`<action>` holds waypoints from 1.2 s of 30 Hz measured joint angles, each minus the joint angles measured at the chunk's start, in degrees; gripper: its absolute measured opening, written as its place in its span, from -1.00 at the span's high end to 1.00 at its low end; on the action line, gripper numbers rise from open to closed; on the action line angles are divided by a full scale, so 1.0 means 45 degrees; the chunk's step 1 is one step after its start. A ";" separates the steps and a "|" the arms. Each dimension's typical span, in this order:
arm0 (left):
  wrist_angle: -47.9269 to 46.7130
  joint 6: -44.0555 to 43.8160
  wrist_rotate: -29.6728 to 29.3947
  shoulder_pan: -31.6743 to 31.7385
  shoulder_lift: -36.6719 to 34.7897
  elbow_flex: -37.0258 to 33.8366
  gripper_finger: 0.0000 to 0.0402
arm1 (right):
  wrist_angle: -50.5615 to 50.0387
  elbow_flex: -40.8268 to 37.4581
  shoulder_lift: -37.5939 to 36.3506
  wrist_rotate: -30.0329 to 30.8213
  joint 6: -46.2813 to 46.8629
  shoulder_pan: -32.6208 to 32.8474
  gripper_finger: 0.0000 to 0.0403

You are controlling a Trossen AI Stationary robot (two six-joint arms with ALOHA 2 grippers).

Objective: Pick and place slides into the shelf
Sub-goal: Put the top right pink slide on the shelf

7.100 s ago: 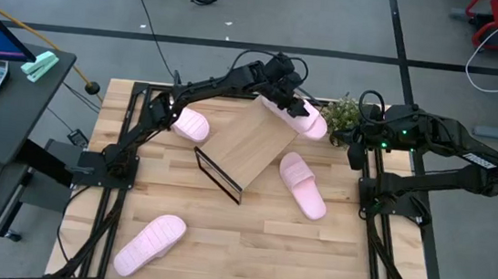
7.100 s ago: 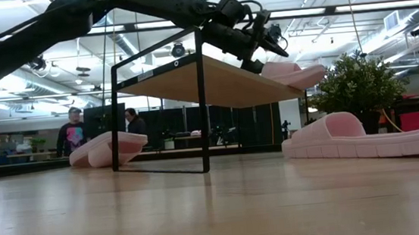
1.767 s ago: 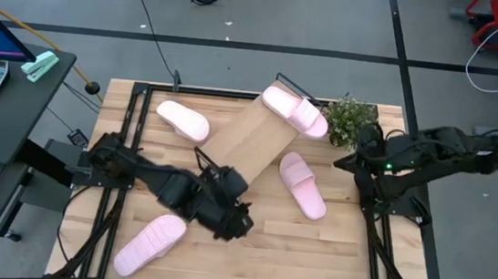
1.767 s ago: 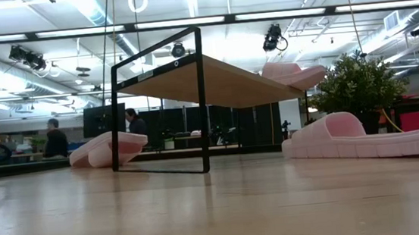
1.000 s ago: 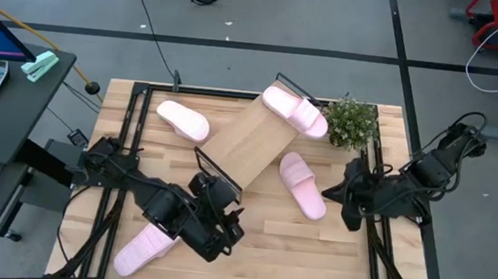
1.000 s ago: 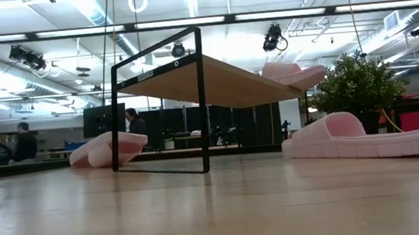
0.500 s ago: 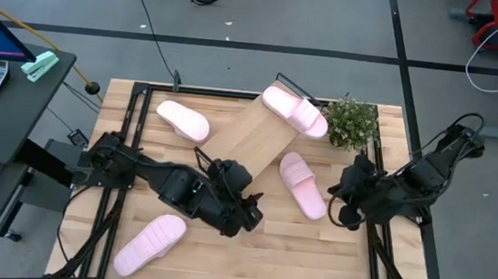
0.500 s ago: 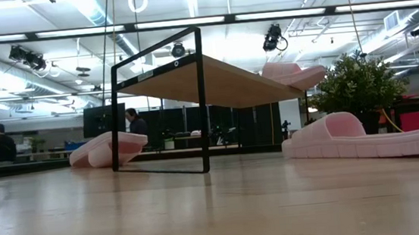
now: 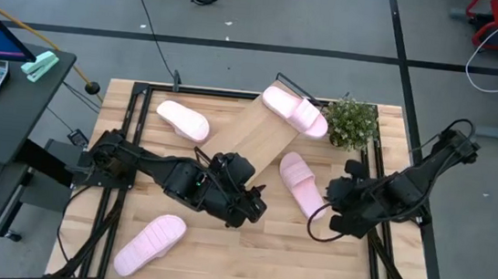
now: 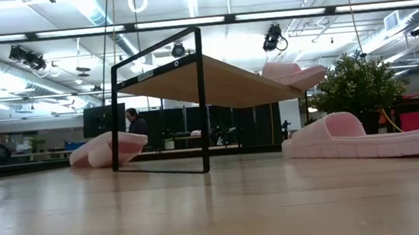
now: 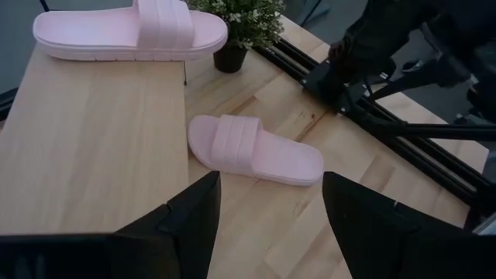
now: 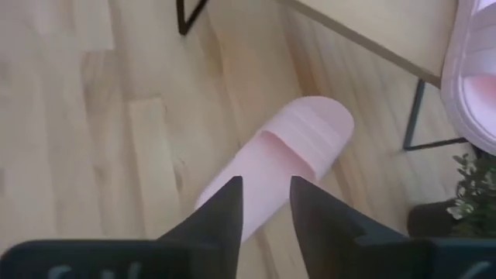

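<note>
Right hand (image 12: 265, 203) narrowly parted above ribbed pink foam slide (image 12: 288, 155); left hand (image 11: 271, 209) wide.

Long ceiling lights (image 10: 186, 22) shine bright and glare white in the low view. The bench (image 9: 310, 264) is evenly lit with soft shadows. Its near edge looks blurry.

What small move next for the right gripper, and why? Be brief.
Probably lower the right gripper onto the slide lying on the table beside the shelf: its open fingers already frame that slide from above, nothing is held, and only one slide sits on the shelf.
</note>
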 joint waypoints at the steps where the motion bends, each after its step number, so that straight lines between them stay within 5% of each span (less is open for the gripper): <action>1: 0.0000 0.0000 0.0000 0.0000 0.0000 0.0000 -0.15 | -0.0049 -0.0018 0.0112 0.0088 -0.0008 0.0000 0.35; 7: -0.0005 0.0000 0.0000 -0.0010 0.0000 0.0000 -0.15 | 0.0031 -0.0865 0.0475 -0.0395 0.0943 0.0000 0.18; 16: -0.0029 0.0000 0.0005 -0.0101 0.0000 0.0000 -0.15 | 0.0761 -0.2700 0.0457 -0.2467 0.8057 0.0195 0.14; 27: -0.0029 0.0054 0.0010 -0.0102 0.0000 0.0000 -0.15 | 0.2889 -0.5136 0.0359 -0.2375 1.5148 0.0950 0.13; 36: -0.0029 0.0635 0.0341 -0.0097 -0.0005 0.0000 -0.15 | 0.4639 -0.6601 0.0359 -0.2083 1.7421 0.1026 0.13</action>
